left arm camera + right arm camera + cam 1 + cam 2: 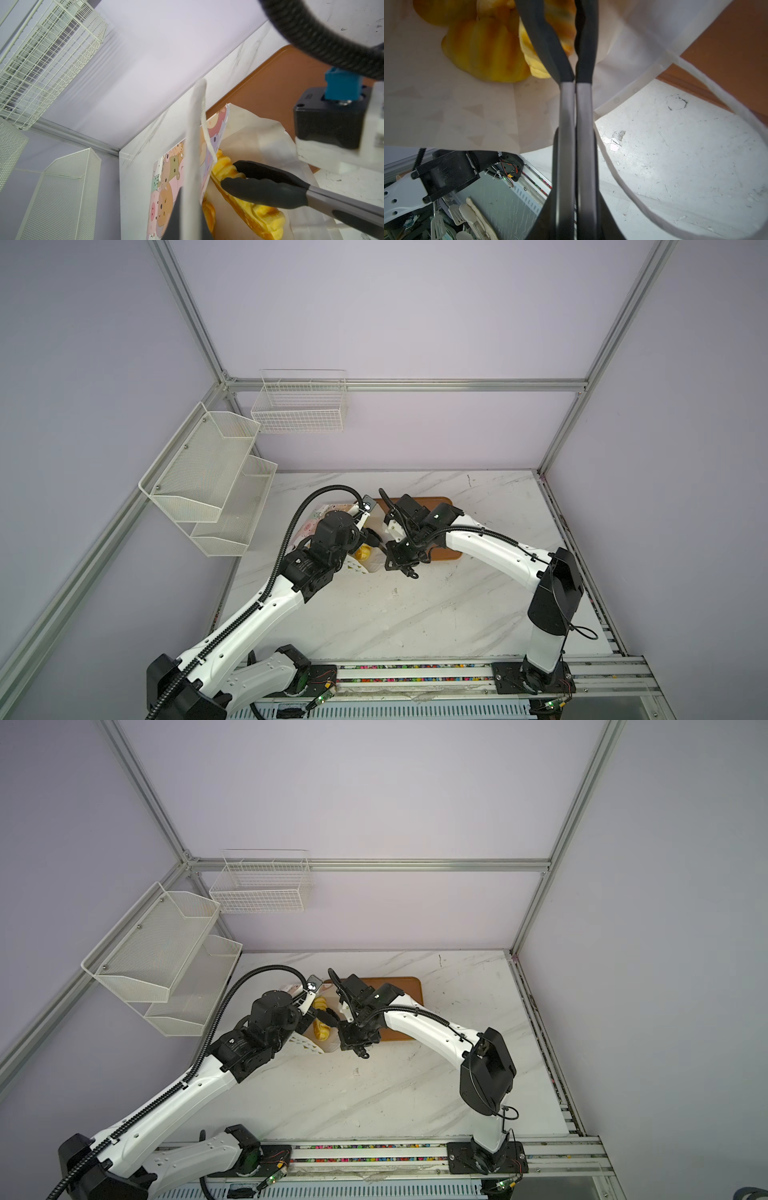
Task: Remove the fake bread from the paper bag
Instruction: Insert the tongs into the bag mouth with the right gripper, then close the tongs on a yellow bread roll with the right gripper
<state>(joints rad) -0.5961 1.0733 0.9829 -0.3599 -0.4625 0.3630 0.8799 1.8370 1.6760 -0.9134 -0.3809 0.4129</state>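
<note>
The paper bag (pixel 376 522) lies on the table with its mouth held up; its cartoon print (pixel 168 187) faces the left wrist camera. My left gripper (pixel 191 218) is shut on the bag's white cord handle (pixel 195 124). Yellow fake bread (pixel 363 552) (pixel 321 1029) shows inside the bag. My right gripper (pixel 575 187) is shut on black-tipped metal tongs (pixel 566 104). The tongs (pixel 270 187) reach into the bag, and their tips pinch a long ridged roll (pixel 255 209). More rolls (pixel 488 52) lie beside it.
An orange-brown tray (pixel 440 506) (pixel 270 83) lies just behind and right of the bag, partly under my right arm. Two white wire baskets (pixel 299 406) (pixel 208 477) hang on the left and back walls. The bag's other cord handle (pixel 623 176) loops over the marble table.
</note>
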